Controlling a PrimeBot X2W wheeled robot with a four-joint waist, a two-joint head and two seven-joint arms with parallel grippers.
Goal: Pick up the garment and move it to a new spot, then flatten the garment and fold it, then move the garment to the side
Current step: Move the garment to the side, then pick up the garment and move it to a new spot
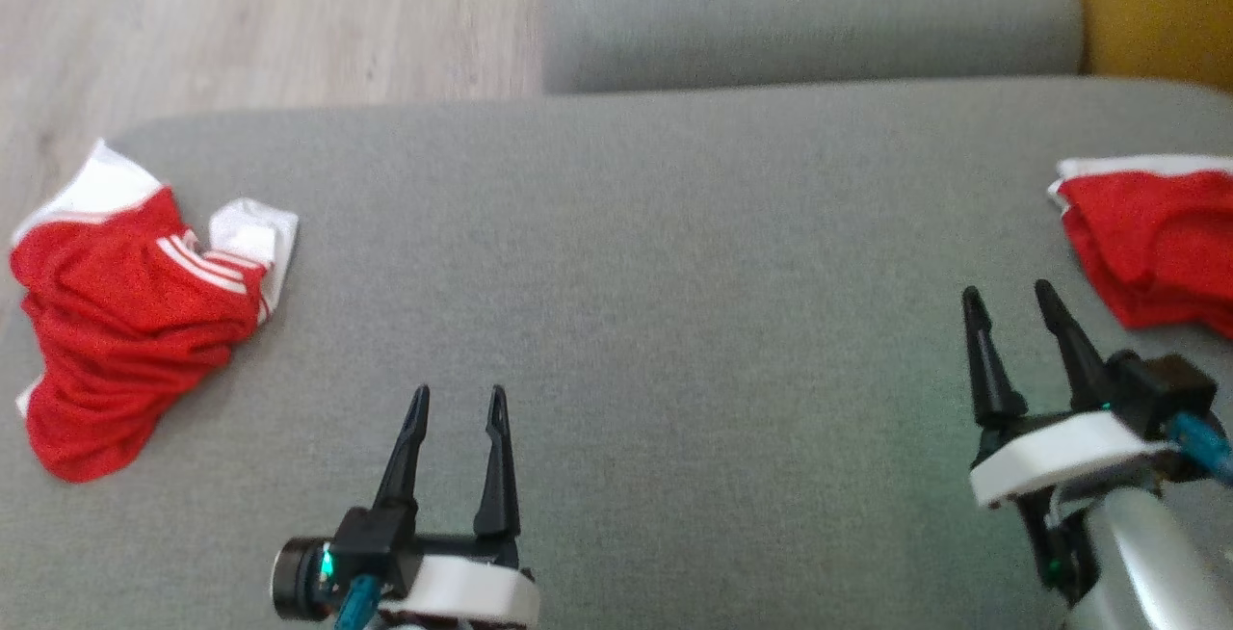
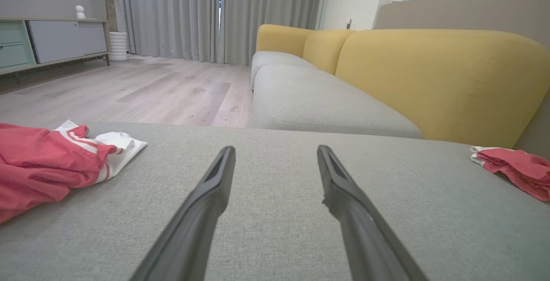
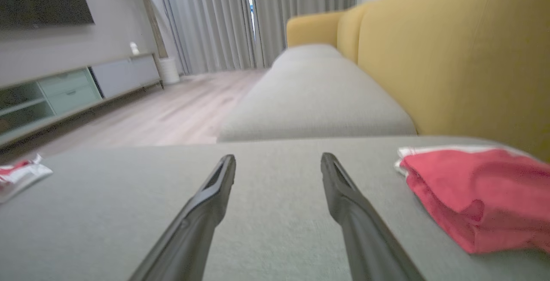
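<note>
A folded red garment (image 1: 1156, 235) with a white band lies at the right edge of the grey seat; it also lies low on the right in the left wrist view (image 2: 515, 167) and the right wrist view (image 3: 477, 190). My right gripper (image 1: 1008, 291) (image 3: 278, 156) stands open just left of it, apart from it, with nothing between the fingers. A second red garment (image 1: 116, 322) (image 2: 38, 165) with white stripes lies crumpled at the seat's left edge. My left gripper (image 1: 459, 391) (image 2: 275, 148) is open over bare cushion, to the right of that heap.
The wide grey seat cushion (image 1: 626, 274) stretches between the two garments. Behind it runs another grey cushion (image 1: 809, 4) with a yellow backrest (image 2: 438, 79). Wooden floor (image 1: 241, 13) lies beyond the seat's far left edge, with a low cabinet (image 2: 51, 40) and curtains (image 2: 180, 10) farther off.
</note>
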